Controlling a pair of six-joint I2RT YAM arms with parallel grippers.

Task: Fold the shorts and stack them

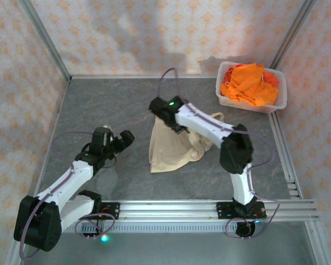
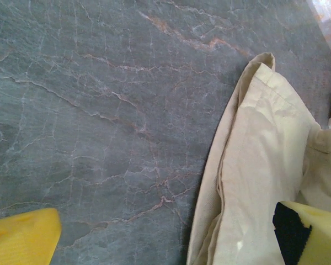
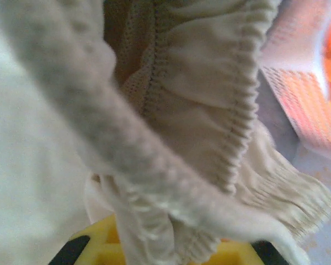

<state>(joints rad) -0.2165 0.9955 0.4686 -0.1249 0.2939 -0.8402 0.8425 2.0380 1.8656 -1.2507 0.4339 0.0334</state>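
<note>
A beige pair of shorts [image 1: 171, 148] hangs partly raised over the middle of the grey table, its lower part spread on the surface. My right gripper [image 1: 164, 117] is shut on the top edge of it. In the right wrist view the gathered waistband [image 3: 198, 110] bunches between the yellow fingers [image 3: 99, 248]. My left gripper [image 1: 124, 139] stands open just left of the cloth, low over the table. In its wrist view the beige shorts [image 2: 259, 165] lie by the right fingertip [image 2: 314, 232], with bare table in the gap. Orange shorts [image 1: 248, 83] are piled in the basket.
A white mesh basket [image 1: 252, 105] sits at the far right corner and also appears blurred in the right wrist view as the basket [image 3: 298, 99]. Patterned walls close in the table on three sides. An aluminium rail [image 1: 209, 208] runs along the near edge.
</note>
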